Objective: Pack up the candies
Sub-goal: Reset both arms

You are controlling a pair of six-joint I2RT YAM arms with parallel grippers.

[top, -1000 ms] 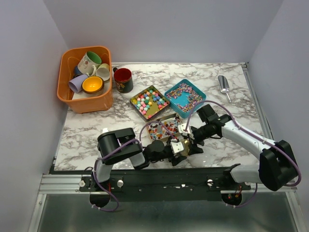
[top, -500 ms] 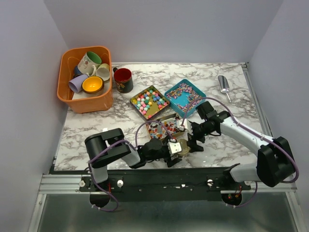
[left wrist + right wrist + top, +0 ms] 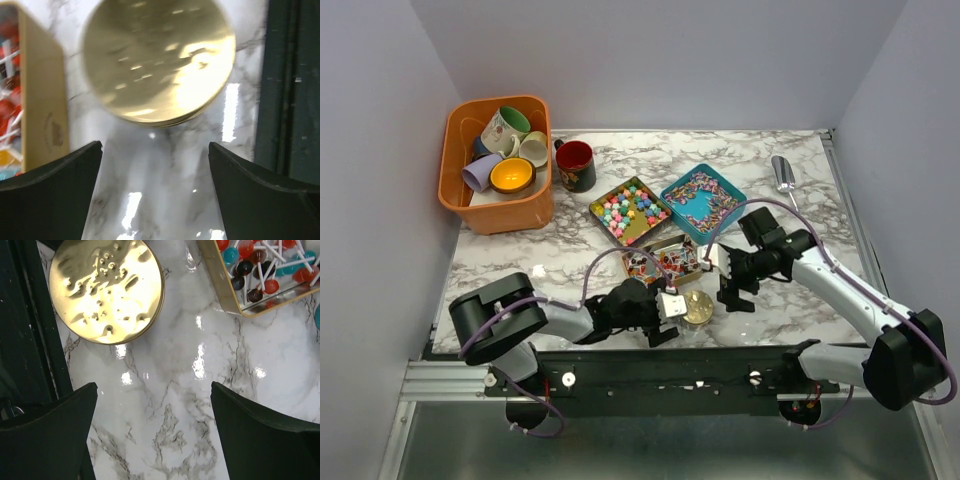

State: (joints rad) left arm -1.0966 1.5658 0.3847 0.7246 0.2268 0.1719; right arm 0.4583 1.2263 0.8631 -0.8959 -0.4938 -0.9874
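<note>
left tool withdrew; gold lid seemingly clear by table edge.

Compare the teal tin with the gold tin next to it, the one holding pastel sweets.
The teal tin is blue-green; the gold tin is brass-coloured. The teal tin holds long mixed-colour wrapped pieces; the gold tin holds small star-shaped pastel sweets. The teal tin shows a bare patch of floor in its middle. Both lie open, without lids, side by side.
</note>
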